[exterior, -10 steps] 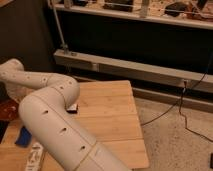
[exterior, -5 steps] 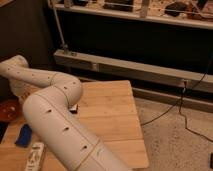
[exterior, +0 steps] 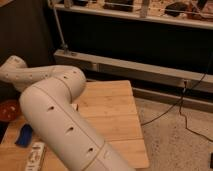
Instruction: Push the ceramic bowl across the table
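Arm segments fill most of what we see in the single camera view: the robot's white arm (exterior: 60, 125) rises from the near bottom edge, bends at a rounded elbow above the left half of the table (exterior: 112, 107), and then reaches away to the left, ending for us at a rounded joint close to the left edge. We do not see the gripper; it lies somewhere beyond that last joint, outside what the view shows, so we cannot tell whether it is wide, narrow or holding anything. The ceramic bowl (exterior: 7, 110) sits at the far left, orange-brown and glossy, cut off by the left edge and lying below the outstretched forearm; we cannot tell whether anything touches it. Nearer to us, a blue object (exterior: 24, 135) lies on the table just left of the thick arm segment, and a white packet (exterior: 35, 156) lies nearer still, by the bottom edge. The right half of the tabletop shows its light planks and seams. Beyond the table stands a dark shelf unit (exterior: 135, 40) with a pale rail along its base, and a black cable (exterior: 182, 112) trails over the speckled floor on the right.
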Robot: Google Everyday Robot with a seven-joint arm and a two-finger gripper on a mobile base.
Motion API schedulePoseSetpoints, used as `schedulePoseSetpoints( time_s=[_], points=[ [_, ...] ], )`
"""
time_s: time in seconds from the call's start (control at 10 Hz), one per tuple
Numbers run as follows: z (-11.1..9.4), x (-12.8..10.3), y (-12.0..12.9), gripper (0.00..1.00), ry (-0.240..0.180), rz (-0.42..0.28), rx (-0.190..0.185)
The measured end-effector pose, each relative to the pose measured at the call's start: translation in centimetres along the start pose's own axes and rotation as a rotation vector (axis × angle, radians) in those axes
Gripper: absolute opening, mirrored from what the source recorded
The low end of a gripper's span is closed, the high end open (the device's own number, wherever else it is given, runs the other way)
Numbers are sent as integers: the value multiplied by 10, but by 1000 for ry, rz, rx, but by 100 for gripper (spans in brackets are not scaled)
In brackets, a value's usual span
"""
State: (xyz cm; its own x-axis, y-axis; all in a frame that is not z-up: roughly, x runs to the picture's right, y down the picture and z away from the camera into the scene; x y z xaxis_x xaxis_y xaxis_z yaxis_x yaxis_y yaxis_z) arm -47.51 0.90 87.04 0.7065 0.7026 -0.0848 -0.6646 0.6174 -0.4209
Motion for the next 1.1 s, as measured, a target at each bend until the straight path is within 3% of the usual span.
schedulePoseSetpoints(
  time_s=[0.2, 0.6, 1.1],
  points=[
    [1, 14, 7, 0, -16, 6, -4],
    [15, 34, 16, 0, 27, -11, 20],
    [34, 36, 39, 0, 75, -33, 10]
  ],
)
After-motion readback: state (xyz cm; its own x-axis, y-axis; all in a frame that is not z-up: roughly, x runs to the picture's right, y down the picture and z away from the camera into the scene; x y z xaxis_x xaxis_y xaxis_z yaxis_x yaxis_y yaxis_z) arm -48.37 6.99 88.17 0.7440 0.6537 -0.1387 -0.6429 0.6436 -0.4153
